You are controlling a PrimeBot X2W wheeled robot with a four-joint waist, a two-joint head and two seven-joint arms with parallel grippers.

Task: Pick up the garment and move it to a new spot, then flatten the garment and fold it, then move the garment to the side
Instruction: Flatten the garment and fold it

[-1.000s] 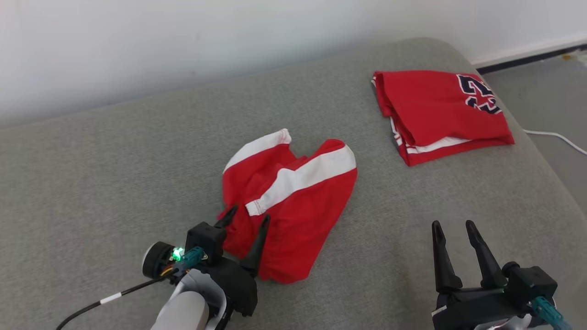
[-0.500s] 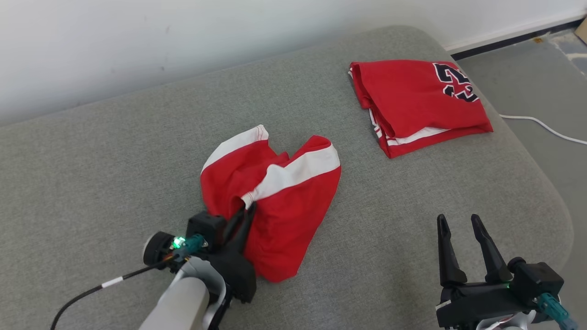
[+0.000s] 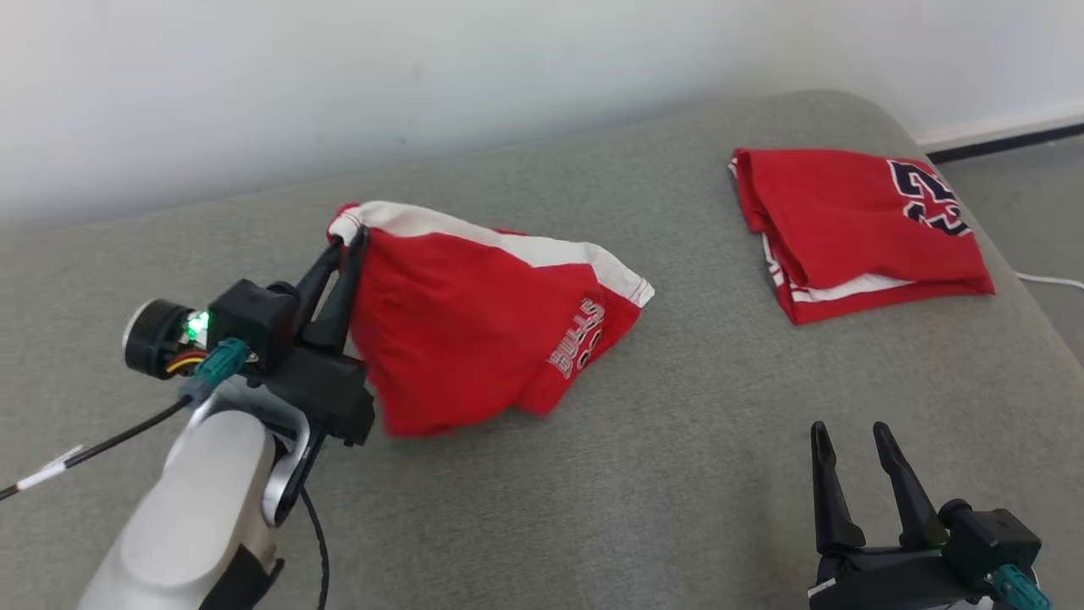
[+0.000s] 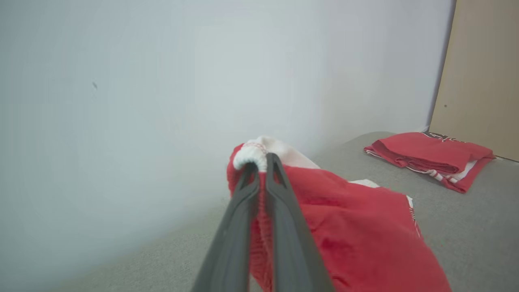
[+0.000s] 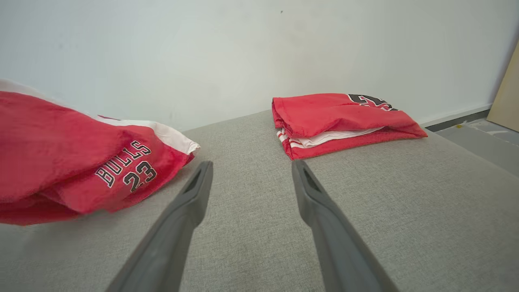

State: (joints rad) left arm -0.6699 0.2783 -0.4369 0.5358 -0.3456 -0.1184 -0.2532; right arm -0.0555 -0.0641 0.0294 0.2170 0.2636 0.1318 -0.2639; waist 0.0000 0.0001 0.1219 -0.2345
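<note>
Two left end effector (image 3: 349, 237) fingers (image 3: 342, 292) pinch the red garment (image 3: 474, 339) by its white band (image 3: 406, 216), and it hangs to their right over the grey cushion (image 3: 677, 440); the right end effector (image 3: 849, 428) is open.

A grey fabric cushion (image 3: 694, 440) with a rounded corner at 1 o'clock carries everything, its far edge against a white wall. A folded red jersey (image 3: 855, 229) with dark numerals and white trim lies flat on it at 2 o'clock, close to that corner. Red shorts (image 3: 474, 330) printed "BULLS 23" sit just left of centre, well apart from the jersey. Their white-banded 3 o'clock end rests on the fabric, and their 9 o'clock end is raised off it.
</note>
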